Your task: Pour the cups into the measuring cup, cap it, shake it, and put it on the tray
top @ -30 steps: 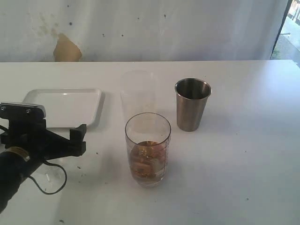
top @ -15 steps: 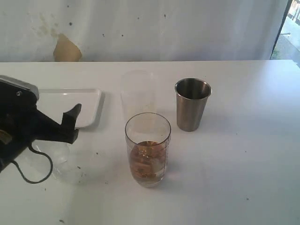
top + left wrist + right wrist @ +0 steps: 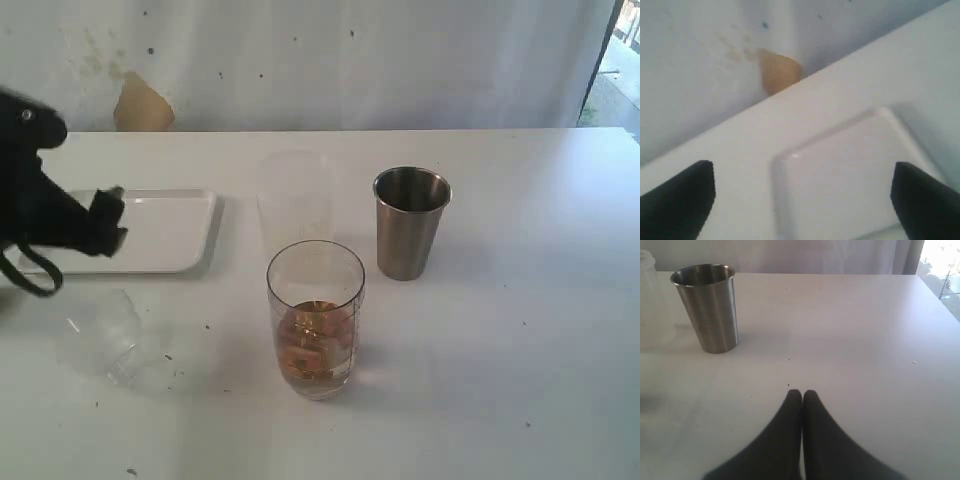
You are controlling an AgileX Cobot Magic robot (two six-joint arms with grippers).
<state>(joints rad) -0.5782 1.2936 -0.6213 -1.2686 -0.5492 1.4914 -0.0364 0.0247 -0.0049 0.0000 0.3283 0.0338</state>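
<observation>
One steel tumbler [image 3: 411,222], one measuring cup [image 3: 315,318], one tray [image 3: 170,235], perhaps one lid [image 3: 100,335], left claw [image 3: 802,172] apart, right claw [image 3: 802,392] together

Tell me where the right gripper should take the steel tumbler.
Probably its mid wall, coming level from the right: the steel tumbler stands upright, widens upward, and the measuring cup and frosted cup stand to its left. The right gripper is shut; open it first.
</observation>
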